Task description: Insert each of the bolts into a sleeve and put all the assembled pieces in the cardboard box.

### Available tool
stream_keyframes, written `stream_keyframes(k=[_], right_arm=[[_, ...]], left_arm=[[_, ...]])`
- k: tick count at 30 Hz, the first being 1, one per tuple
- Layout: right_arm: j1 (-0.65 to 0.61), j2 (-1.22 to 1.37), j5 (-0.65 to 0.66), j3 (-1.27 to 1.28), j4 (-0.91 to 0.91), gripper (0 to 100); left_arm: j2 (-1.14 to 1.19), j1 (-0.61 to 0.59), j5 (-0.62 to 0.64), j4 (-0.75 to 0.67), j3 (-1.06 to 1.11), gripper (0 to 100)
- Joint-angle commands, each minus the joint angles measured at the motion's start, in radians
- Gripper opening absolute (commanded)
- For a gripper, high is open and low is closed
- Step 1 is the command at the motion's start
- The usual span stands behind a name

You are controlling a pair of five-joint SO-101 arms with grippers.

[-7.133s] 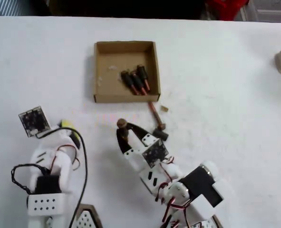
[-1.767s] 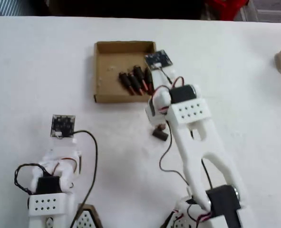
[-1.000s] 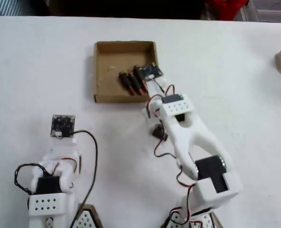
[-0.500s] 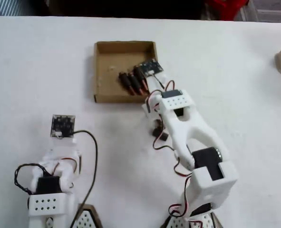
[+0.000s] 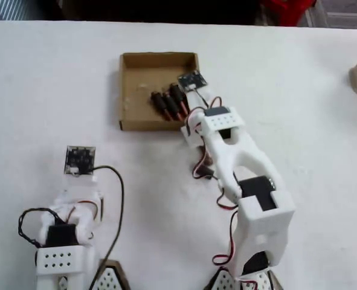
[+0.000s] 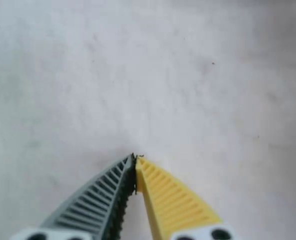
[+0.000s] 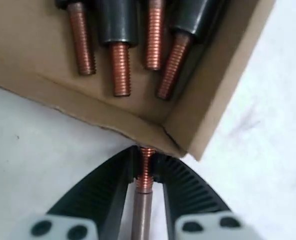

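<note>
1. Cardboard box (image 5: 136, 81): open-topped, on the white surface (image 5: 299, 90).
2. Assembled pieces (image 7: 120, 65): four copper threaded ends side by side inside the box near one corner, some emerging from black sleeves (image 7: 118, 20).
3. Right claw (image 7: 145, 156): just outside that corner of the box, clamped on a copper bolt (image 7: 144, 175) whose threaded tip points at the box wall.
4. Left claw (image 6: 135, 162): fingers pressed together, gripping nothing, over bare surface well apart from the box.
</note>
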Motion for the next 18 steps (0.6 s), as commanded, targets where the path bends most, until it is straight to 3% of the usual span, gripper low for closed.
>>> stream_keyframes(k=[1, 6, 18], right_arm=[[-0.062, -0.081, 0.133, -0.029, 0.053, 1.7], [-0.185, -0.205, 0.292, -0.023, 0.157, 1.7], [-0.532, -0.479, 0.681, 0.183, 0.160, 1.8]], left_arm=[[-0.005, -0.008, -0.009, 0.003, -0.028, 2], [-0.005, -0.008, -0.009, 0.003, -0.028, 2], [-0.005, -0.008, -0.009, 0.003, -0.028, 2]])
